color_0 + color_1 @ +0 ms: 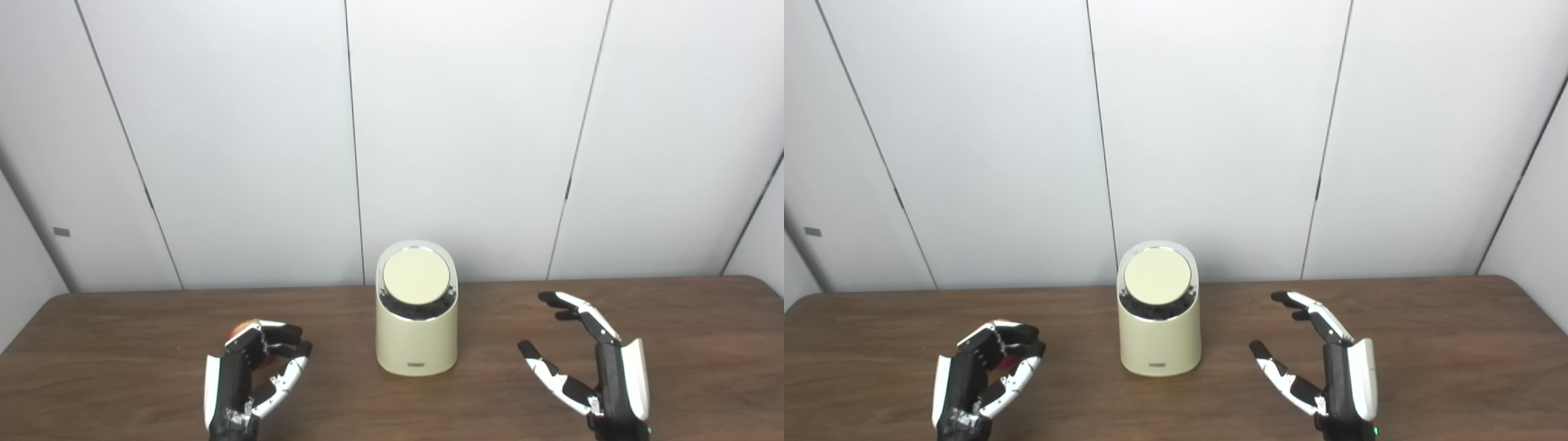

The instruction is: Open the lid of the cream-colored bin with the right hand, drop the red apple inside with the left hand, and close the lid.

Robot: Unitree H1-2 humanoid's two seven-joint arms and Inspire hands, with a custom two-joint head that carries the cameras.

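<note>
A white panelled wall (pixel 465 135) rises behind a brown wooden table (pixel 122 331). Near the table's middle stands the cream bin (pixel 418 343), upright, its round lid (pixel 416 276) tilted toward the camera and seated in the rim. To the bin's right, well apart from it, the right hand (pixel 591 361) hovers with fingers spread, holding nothing. To the left, the left hand (pixel 257 373) hovers in front of the apple (pixel 1009 361), which is mostly hidden by the fingers.
</note>
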